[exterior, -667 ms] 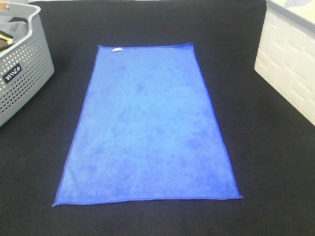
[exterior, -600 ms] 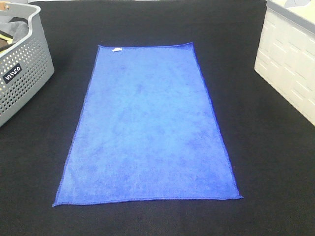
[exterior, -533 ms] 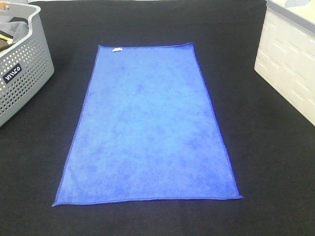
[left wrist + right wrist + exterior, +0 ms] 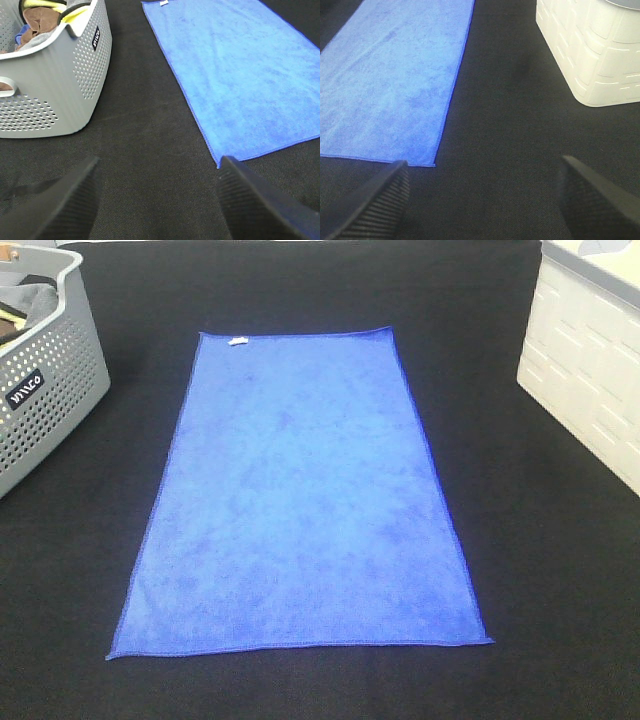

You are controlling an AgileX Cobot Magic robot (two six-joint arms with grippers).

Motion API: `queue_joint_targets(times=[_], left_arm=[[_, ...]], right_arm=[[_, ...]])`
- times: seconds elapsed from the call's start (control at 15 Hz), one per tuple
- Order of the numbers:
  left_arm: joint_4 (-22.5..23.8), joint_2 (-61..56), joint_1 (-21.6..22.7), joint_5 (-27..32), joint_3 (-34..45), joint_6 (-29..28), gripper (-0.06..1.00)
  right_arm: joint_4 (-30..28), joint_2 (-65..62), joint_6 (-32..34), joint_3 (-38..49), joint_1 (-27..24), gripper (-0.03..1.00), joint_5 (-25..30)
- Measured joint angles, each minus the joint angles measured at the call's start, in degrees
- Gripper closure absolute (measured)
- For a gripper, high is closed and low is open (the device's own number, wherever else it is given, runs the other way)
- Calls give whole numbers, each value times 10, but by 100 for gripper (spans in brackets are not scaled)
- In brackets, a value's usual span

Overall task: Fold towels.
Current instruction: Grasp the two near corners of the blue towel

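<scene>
The royal-blue towel (image 4: 300, 495) lies spread flat on the black table, long side running front to back, with a small white tag (image 4: 237, 340) at its far left corner. It also shows in the left wrist view (image 4: 240, 70) and the right wrist view (image 4: 390, 85). My left gripper (image 4: 157, 200) is open and empty above the black cloth, just short of the towel's near left corner. My right gripper (image 4: 485, 200) is open and empty, just short of the towel's near right corner. Neither gripper shows in the high view.
A grey perforated basket (image 4: 45, 390) holding grey, brown and yellow cloths stands at the back left; it also shows in the left wrist view (image 4: 50, 95). A white moulded bin (image 4: 590, 370) stands at the right edge; it also shows in the right wrist view (image 4: 592, 50).
</scene>
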Motion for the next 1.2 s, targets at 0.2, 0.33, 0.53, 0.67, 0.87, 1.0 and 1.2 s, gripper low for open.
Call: queue_joint_targets(times=[0.2, 0.33, 0.53, 0.67, 0.87, 1.0, 1.2], left_arm=[[0, 0, 0, 0, 0, 0, 31], [0, 0, 0, 0, 0, 0, 31], [0, 0, 0, 0, 0, 0, 31], [0, 0, 0, 0, 0, 0, 31], [0, 0, 0, 0, 0, 0, 31], [0, 0, 0, 0, 0, 0, 31], [0, 0, 0, 0, 0, 0, 31]], right_arm=[[0, 0, 0, 0, 0, 21, 0], [0, 0, 0, 0, 0, 21, 0], [0, 0, 0, 0, 0, 21, 0], [0, 0, 0, 0, 0, 21, 0], [0, 0, 0, 0, 0, 21, 0], [0, 0, 0, 0, 0, 21, 0], [0, 0, 0, 0, 0, 21, 0]])
